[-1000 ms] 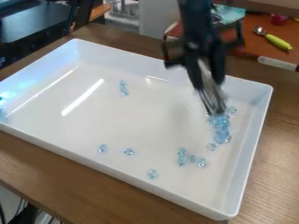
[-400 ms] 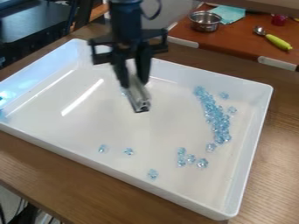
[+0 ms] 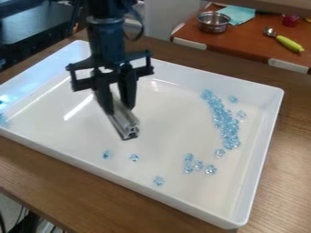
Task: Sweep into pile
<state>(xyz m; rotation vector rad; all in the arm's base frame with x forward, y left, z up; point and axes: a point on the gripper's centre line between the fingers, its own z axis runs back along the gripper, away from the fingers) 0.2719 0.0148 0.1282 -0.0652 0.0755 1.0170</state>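
Over the left half of the white tray (image 3: 267,150), the black gripper (image 3: 120,102) is shut on a grey metal bar (image 3: 126,125) that slants down toward the tray floor. A long band of light blue crystals (image 3: 224,122) lies along the tray's right side, with a couple of single ones beside it. Nearer the front right is a small cluster (image 3: 197,164). Three single crystals lie in the front left part: one (image 3: 107,154) and another (image 3: 134,158) just below the bar's lower end, and a third (image 3: 159,180) near the front wall.
The tray's raised walls surround the work area on a brown wooden table (image 3: 285,191). Behind stands an orange-brown surface with a metal pot (image 3: 213,22), a teal cloth (image 3: 237,14) and a green-handled spoon (image 3: 289,43).
From the crystal band at the right, the gripper has moved left with the bar, then slightly further left and toward the front. The long band has come into full view.
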